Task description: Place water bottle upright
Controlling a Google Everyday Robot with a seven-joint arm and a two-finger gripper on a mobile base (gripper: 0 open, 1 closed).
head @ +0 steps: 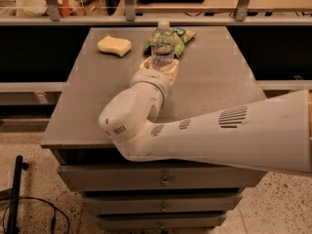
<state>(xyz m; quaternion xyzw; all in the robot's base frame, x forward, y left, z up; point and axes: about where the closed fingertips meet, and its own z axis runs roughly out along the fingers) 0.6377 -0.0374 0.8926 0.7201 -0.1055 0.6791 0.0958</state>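
The water bottle (162,45) stands upright at the back middle of the grey table (219,82). It is clear and ribbed, with a white cap and a label band. My gripper (161,66) is right at the bottle's base, on its near side, and hides the bottle's bottom part. My white arm (195,130) reaches to it from the lower right.
A yellow sponge (114,46) lies at the back left of the table. A green snack bag (178,35) lies just behind and to the right of the bottle. Drawers (161,179) sit below the table's front edge. A shelf rail runs behind the table.
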